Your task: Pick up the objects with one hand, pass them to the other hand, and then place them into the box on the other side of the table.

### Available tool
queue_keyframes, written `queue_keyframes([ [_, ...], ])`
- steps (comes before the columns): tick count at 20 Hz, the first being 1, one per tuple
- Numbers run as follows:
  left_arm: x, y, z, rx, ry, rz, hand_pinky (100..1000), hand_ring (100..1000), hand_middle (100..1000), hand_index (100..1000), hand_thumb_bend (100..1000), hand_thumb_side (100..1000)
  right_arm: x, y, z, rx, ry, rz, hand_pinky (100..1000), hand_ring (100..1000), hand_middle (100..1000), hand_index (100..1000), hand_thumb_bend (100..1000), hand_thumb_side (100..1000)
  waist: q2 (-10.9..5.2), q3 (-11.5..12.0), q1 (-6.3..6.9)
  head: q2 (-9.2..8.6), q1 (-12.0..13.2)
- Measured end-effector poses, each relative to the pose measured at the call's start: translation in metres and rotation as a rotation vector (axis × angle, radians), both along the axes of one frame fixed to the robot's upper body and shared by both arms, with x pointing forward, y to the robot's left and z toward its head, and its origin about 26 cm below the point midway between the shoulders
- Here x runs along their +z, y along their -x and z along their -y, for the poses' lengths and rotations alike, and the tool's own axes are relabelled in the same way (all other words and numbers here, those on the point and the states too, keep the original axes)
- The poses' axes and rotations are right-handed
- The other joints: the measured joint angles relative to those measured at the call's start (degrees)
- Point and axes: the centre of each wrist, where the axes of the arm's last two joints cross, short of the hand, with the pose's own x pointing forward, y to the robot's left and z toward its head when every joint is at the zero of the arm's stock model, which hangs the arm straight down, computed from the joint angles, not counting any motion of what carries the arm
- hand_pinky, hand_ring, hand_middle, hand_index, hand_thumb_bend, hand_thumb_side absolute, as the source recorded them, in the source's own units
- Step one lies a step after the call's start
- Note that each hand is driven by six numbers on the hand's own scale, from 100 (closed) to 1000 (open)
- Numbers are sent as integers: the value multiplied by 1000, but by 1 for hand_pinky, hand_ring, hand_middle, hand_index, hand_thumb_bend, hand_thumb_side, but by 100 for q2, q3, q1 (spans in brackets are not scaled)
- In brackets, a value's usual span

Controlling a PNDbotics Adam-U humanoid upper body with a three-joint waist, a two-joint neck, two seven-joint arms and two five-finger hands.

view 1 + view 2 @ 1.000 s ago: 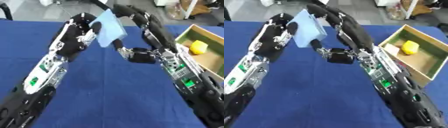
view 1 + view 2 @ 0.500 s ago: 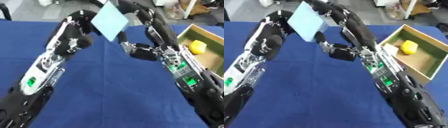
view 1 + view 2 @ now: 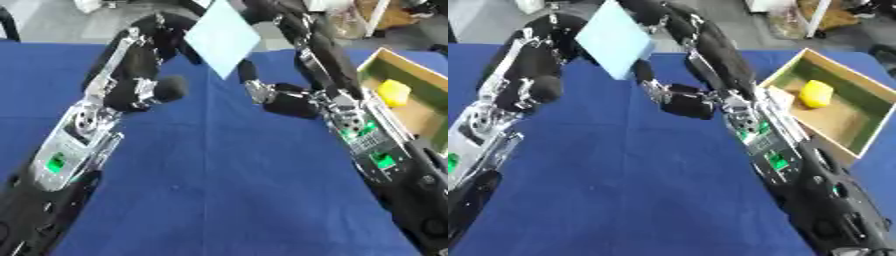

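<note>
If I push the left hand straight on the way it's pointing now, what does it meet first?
Most likely the light blue block held up between the arms. The left hand sits right at its left edge, aimed toward the right hand just beyond. Depth is unclear; they may already be touching.

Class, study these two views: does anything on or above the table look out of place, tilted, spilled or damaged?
Nothing looks spilled or damaged. The only unusual thing is the light blue block, held up above the blue table on one corner like a diamond, between the raised arms. The yellow object lies inside the wooden box.
</note>
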Motion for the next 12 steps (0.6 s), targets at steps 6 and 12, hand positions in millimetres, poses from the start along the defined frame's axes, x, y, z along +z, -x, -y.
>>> queue_keyframes([
  [6,4,-1,-1,44,-35,40,743,734,756,696,1000,467,2,1,1,4,-3,3,881,751,536,965,100,100,0,-12,0,0,-8],
  [12,7,-2,-1,84,-69,75,744,736,755,692,1000,469,4,3,1,11,-16,8,871,730,489,946,100,100,0,-25,0,-1,-24],
])
